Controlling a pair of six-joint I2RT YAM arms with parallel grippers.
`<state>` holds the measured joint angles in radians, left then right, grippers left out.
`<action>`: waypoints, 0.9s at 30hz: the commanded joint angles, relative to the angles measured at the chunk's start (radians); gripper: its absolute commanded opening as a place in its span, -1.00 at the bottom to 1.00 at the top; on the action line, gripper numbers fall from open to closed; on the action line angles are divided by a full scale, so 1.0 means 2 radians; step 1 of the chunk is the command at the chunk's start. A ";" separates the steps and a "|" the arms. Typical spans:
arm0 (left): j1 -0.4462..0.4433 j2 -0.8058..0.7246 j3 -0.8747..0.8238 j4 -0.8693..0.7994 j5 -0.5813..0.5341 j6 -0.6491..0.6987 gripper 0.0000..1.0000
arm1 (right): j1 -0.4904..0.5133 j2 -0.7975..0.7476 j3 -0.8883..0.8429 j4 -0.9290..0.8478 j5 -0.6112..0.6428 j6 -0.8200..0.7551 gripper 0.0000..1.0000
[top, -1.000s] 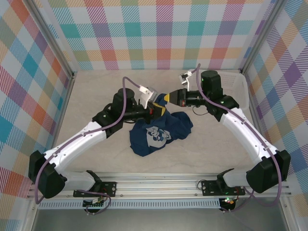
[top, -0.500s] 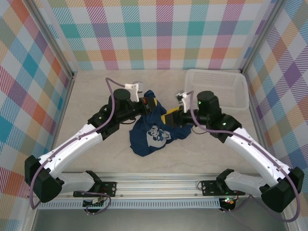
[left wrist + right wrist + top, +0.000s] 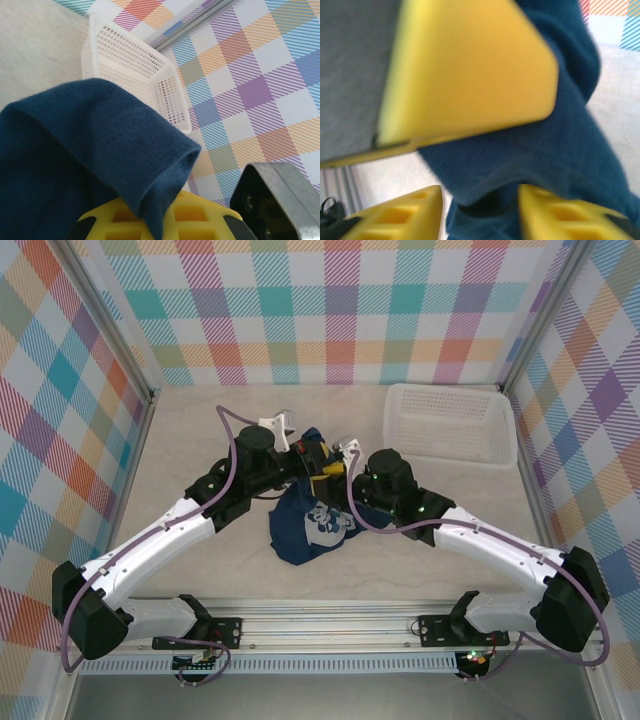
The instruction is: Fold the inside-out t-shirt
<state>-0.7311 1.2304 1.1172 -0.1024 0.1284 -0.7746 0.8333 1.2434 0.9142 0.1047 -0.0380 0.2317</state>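
Note:
The dark navy t-shirt point(image 3: 312, 520) lies bunched at the table's middle, its white round print point(image 3: 320, 521) facing up. My left gripper point(image 3: 314, 454) is shut on the shirt's far edge and holds it lifted. In the left wrist view a hemmed sleeve opening point(image 3: 165, 165) drapes over the yellow fingers point(image 3: 200, 220). My right gripper point(image 3: 338, 468) is right next to the left one. In the right wrist view its jaws point(image 3: 480, 200) stand open, with a hanging fold of the t-shirt point(image 3: 530, 150) just beyond them. The left gripper's yellow finger point(image 3: 470, 65) is close above.
A white mesh basket point(image 3: 452, 423) stands at the back right; it is also in the left wrist view point(image 3: 132, 65). Checkered walls enclose the beige table point(image 3: 180, 430) on three sides. Bare table lies to the left and in front of the shirt.
The right arm has swung from the back right, over by the basket, in to the left gripper, and its jaws have come open. The left gripper has shifted slightly back, still gripping the shirt.

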 commanded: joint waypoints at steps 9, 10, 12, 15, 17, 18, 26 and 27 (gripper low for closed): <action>0.022 -0.033 0.002 -0.023 -0.019 0.065 -0.40 | -0.071 -0.058 -0.013 -0.018 -0.131 0.034 -1.00; 0.023 -0.038 0.000 -0.034 -0.018 0.080 -0.29 | -0.083 -0.055 -0.013 -0.012 -0.161 0.053 -1.00; 0.022 -0.052 -0.015 -0.047 -0.004 0.105 -0.14 | -0.098 -0.052 -0.021 0.018 -0.206 0.086 -1.00; 0.022 -0.059 -0.035 -0.057 0.013 0.116 -0.08 | -0.112 -0.045 -0.028 0.059 -0.248 0.119 -1.00; 0.022 -0.058 -0.047 -0.048 0.034 0.113 -0.08 | -0.117 -0.042 -0.031 0.079 -0.266 0.128 -1.00; 0.022 -0.057 -0.048 -0.047 0.035 0.113 -0.10 | -0.120 -0.042 -0.033 0.085 -0.272 0.131 -1.00; 0.023 -0.025 -0.022 -0.074 0.042 0.161 -0.26 | -0.149 -0.048 -0.045 0.100 -0.327 0.126 -1.00; 0.022 -0.021 -0.020 -0.074 0.042 0.160 -0.26 | -0.150 -0.047 -0.043 0.096 -0.328 0.123 -1.00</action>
<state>-0.6910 1.1717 1.0367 -0.2367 0.1871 -0.5018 0.5449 1.1553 0.8238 0.2470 -0.6174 0.4797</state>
